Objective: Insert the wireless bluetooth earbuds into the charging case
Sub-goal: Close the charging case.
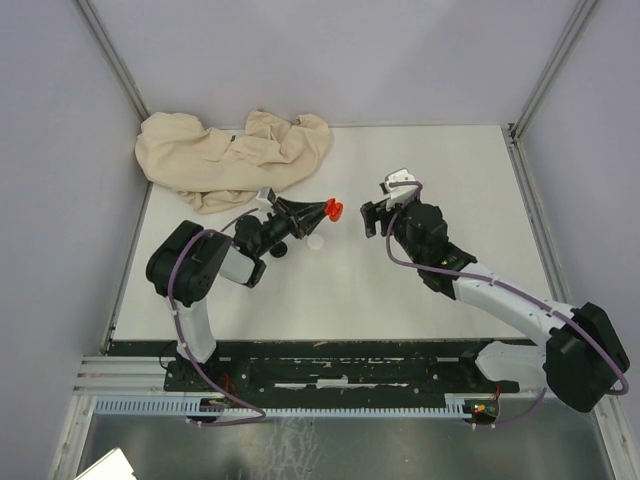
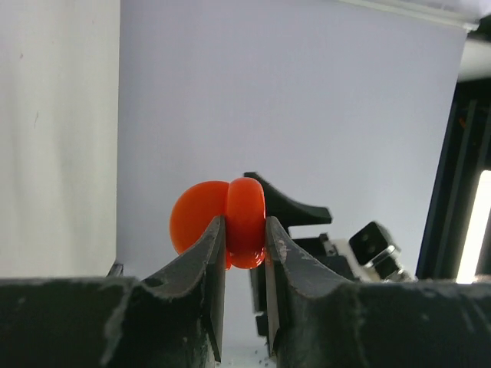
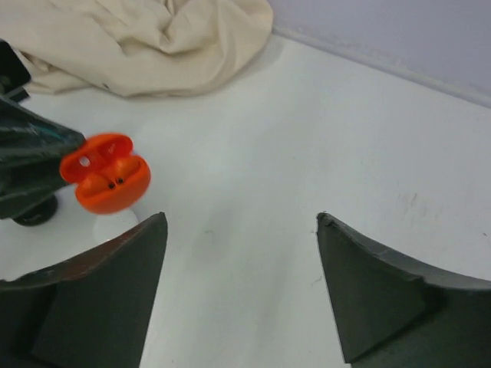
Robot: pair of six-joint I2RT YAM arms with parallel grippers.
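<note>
over white table [image 1: 430, 180], lilac walls [image 1: 350, 60] around: left end effector [image 2: 245, 234] clamped on red charging case [image 2: 201, 215], right end effector [image 3: 242, 222] unclenched

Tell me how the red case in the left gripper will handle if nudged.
The red case looks rigid, glossy and rounded, so it may slip or twist in the left gripper, which pinches only part of it. Its lid stands open, so a push could swing it shut. Set down, it would probably rock.
</note>
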